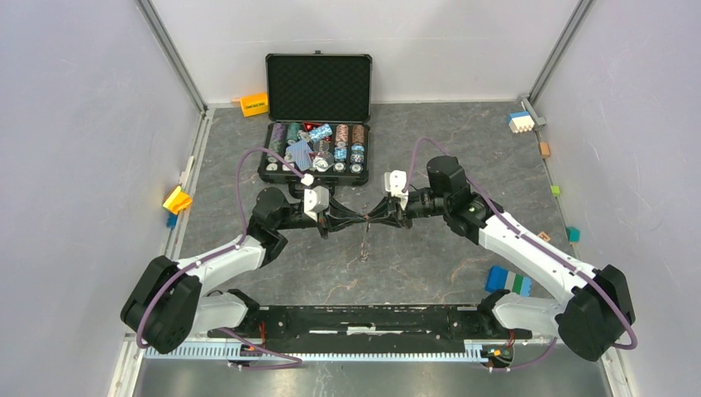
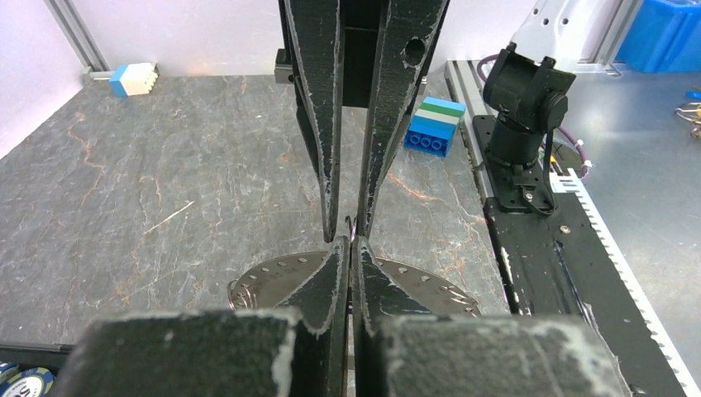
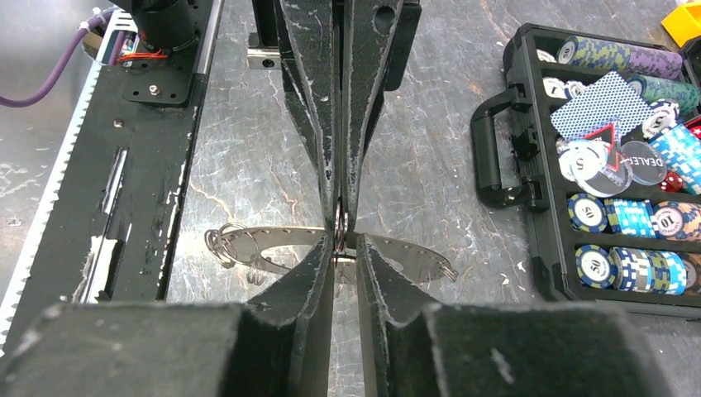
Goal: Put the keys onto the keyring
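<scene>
Keys (image 3: 221, 245): none that I can make out, only small wire loops at the keyring's (image 3: 409, 255) edges.
Left pincer (image 2: 350, 248): pressed together on the ring's rim, dead centre.
Right pincer (image 3: 345, 245): tip to tip with it, narrowly parted about a small metal loop (image 3: 340, 238); whether it grips, I cannot tell.
Hazard, by my reckoning: crowded tips may twist the ring loose.
Poker-chip case (image 1: 318, 83): 12 o'clock.

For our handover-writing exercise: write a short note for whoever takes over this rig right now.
Left gripper: shut, seemingly pinching the keyring, held above the table.
Right gripper: tip to tip with it, narrow gap around a small metal piece, perhaps a key; grip unclear.
Done: small wire loops hang at the keyring's edge; whether any key is on, cannot tell.
Left: thread the keys on.
</scene>
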You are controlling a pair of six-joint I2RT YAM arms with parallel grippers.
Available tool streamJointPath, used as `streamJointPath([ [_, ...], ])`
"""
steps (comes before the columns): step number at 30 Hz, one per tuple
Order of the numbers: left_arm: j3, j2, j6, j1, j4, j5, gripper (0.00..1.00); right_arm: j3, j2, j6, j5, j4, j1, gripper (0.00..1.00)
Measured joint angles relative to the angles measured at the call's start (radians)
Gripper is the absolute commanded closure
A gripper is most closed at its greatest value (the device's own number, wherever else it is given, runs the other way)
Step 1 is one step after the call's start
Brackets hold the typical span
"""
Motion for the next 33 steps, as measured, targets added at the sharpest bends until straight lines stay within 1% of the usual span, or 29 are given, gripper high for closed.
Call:
streamJointPath([
  [4, 0.000, 0.000, 0.000, 0.000, -0.007, 0.000, 0.98, 0.006, 0.005, 0.006, -0.009, 0.002, 0.000, 0.85],
  [7, 0.000, 0.000, 0.014, 0.000, -0.013, 0.000, 0.98, 0.007, 0.006, 0.008, -0.013, 0.002, 0.000, 0.94],
  [8, 0.000, 0.000, 0.018, 0.000, -0.014, 0.000, 0.98, 0.007, 0.006, 0.009, -0.014, 0.002, 0.000, 0.98],
  [9, 0.000, 0.000, 0.021, 0.000, -0.014, 0.000, 0.98, 0.007, 0.006, 0.010, -0.016, 0.002, 0.000, 1.00],
  [13, 0.000, 0.000, 0.032, 0.000, -0.016, 0.000, 0.98, 0.007, 0.006, 0.012, -0.015, 0.000, 0.000, 1.00],
  [14, 0.001, 0.000, 0.036, 0.000, -0.020, 0.000, 0.96, 0.007, 0.006, 0.011, -0.012, -0.002, 0.000, 1.00],
  [16, 0.004, 0.000, 0.055, 0.000, -0.036, -0.001, 0.86, 0.011, 0.006, 0.003, 0.001, -0.014, 0.001, 1.00],
  [17, 0.009, 0.000, 0.068, -0.001, -0.050, -0.002, 0.80, 0.013, 0.006, -0.004, 0.009, -0.022, 0.002, 1.00],
  [21, 0.058, -0.015, 0.174, -0.002, -0.199, -0.011, 0.59, 0.029, 0.003, -0.042, 0.080, -0.061, 0.019, 1.00],
  [23, 0.085, -0.029, 0.238, -0.002, -0.286, -0.017, 0.52, 0.039, -0.001, -0.064, 0.125, -0.088, 0.032, 1.00],
  [25, 0.120, -0.042, 0.312, -0.002, -0.384, -0.032, 0.49, 0.055, -0.001, -0.089, 0.171, -0.119, 0.054, 1.00],
  [27, 0.151, -0.053, 0.378, -0.002, -0.462, -0.044, 0.49, 0.071, -0.001, -0.109, 0.205, -0.150, 0.072, 1.00],
  [29, 0.174, -0.057, 0.420, -0.002, -0.519, -0.061, 0.52, 0.084, 0.000, -0.123, 0.236, -0.173, 0.086, 1.00],
  [33, 0.214, -0.052, 0.472, -0.003, -0.603, -0.079, 0.65, 0.116, 0.010, -0.141, 0.280, -0.208, 0.102, 1.00],
])
